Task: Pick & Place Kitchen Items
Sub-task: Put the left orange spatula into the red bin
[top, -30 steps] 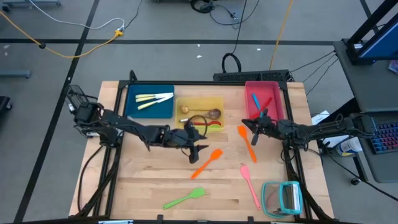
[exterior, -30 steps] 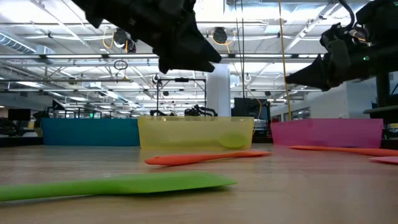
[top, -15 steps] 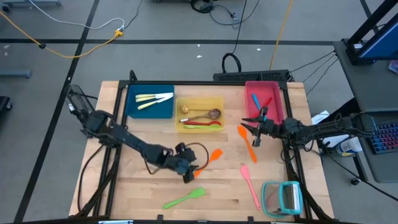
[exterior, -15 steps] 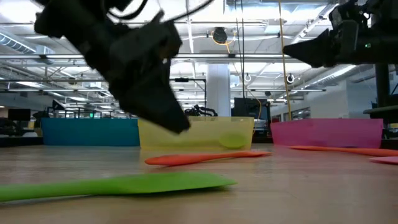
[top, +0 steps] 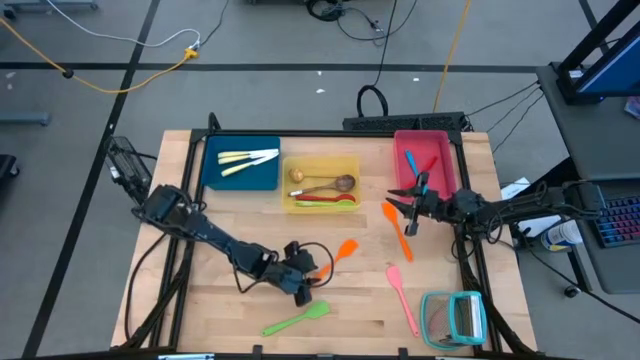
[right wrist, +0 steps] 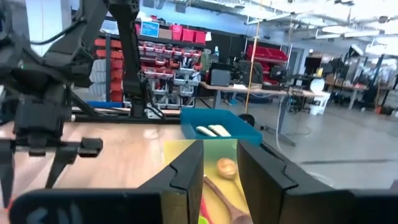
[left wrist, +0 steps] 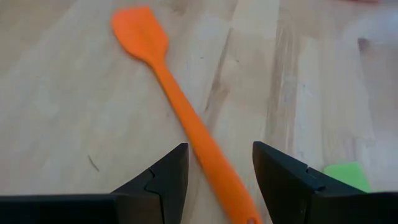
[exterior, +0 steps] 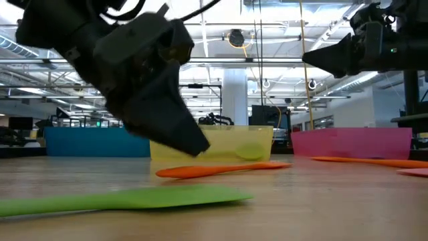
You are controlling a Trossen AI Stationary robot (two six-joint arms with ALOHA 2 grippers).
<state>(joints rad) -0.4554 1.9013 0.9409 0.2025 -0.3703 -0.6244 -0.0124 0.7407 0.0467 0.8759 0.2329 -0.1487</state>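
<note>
An orange spatula (top: 335, 257) lies flat on the wooden table, its blade toward the far right. My left gripper (top: 305, 285) stands open just above its handle (left wrist: 211, 162). One finger is on each side of the handle, clear of it in the low view (exterior: 180, 134). My right gripper (top: 405, 208) hovers open and empty beside the pink tray (top: 447, 150), over a second orange spatula (top: 397, 228). A green spatula (top: 297, 320) and a pink spatula (top: 402, 295) lie flat near the front edge.
At the back stand a blue tray (top: 215, 170) with pale cutlery, a yellow tray (top: 290, 195) with wooden spoons and red and green utensils, and the pink tray with blue and red utensils. A teal-framed rack (top: 455, 318) sits at the front right corner.
My left gripper has swung from beside the yellow tray toward the table's near edge and come down over the orange spatula's handle, still open. My right gripper has tipped its fingers up to about level, staying beside the pink tray.
</note>
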